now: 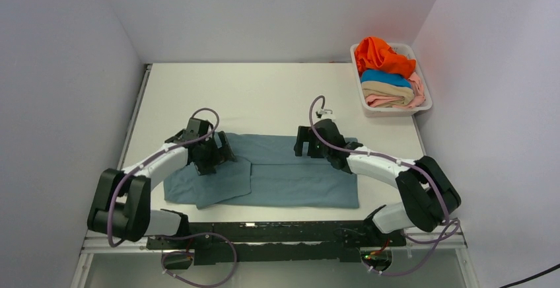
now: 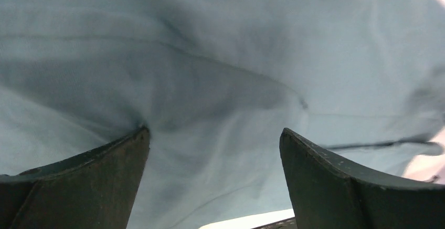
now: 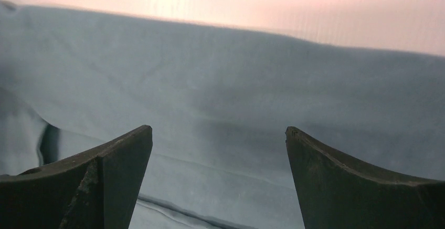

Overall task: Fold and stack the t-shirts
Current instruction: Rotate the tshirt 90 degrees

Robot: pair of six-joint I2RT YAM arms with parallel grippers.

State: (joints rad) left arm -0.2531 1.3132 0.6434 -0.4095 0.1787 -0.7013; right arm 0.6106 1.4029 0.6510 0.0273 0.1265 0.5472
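Observation:
A dusty grey-blue t-shirt (image 1: 284, 179) lies spread and partly folded on the table's near half, one flap turned over at its left. My left gripper (image 1: 222, 149) hovers open over the shirt's left far part; its wrist view shows only grey-blue cloth (image 2: 220, 82) between wide fingers (image 2: 105, 176). Over the shirt's far edge at the right stands my right gripper (image 1: 304, 146), also open, with the cloth (image 3: 220, 97) and its folded edge below it. The orange t-shirt (image 1: 380, 53), bright blue t-shirt (image 1: 383, 76), tan t-shirt (image 1: 393, 91) and pale pink t-shirt (image 1: 389, 101) sit piled in the basket.
A white plastic basket (image 1: 426, 103) stands at the table's far right corner against the wall. White walls close in the table (image 1: 264, 93) on the left, back and right. The arm bases and a black rail run along the near edge.

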